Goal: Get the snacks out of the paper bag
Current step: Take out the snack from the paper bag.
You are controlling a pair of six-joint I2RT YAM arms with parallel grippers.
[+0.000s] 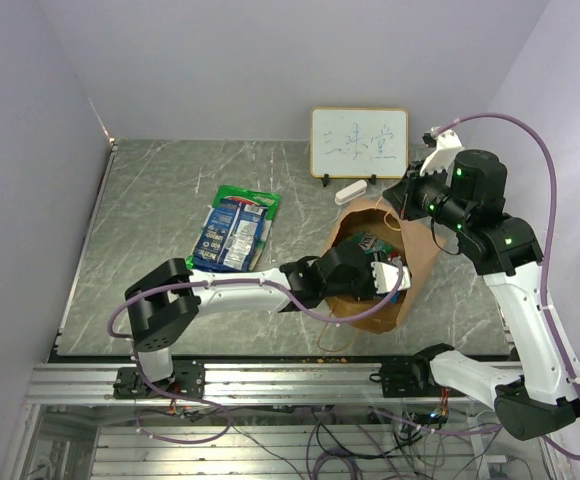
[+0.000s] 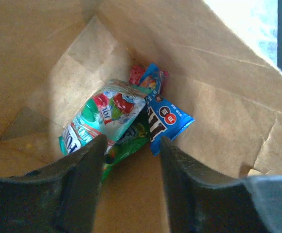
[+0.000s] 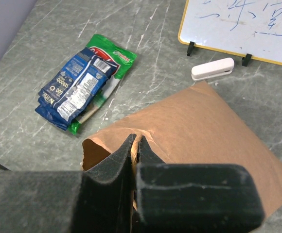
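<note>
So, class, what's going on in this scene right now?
The right gripper pinches the rim of the large brown kraft paper bag, holding it open. The left gripper is inside the bag, jaws open, facing a teal-and-white glossy packet and a small blue packet at the bottom. Neither is gripped yet. A dark blue snack bag and a green chip bag already lie on the grey marbled table outside.

Framed whiteboard (image 1: 359, 141) standing at the back, white oblong object (image 1: 351, 190) just before it, grey marbled tabletop (image 1: 160, 205)
</note>
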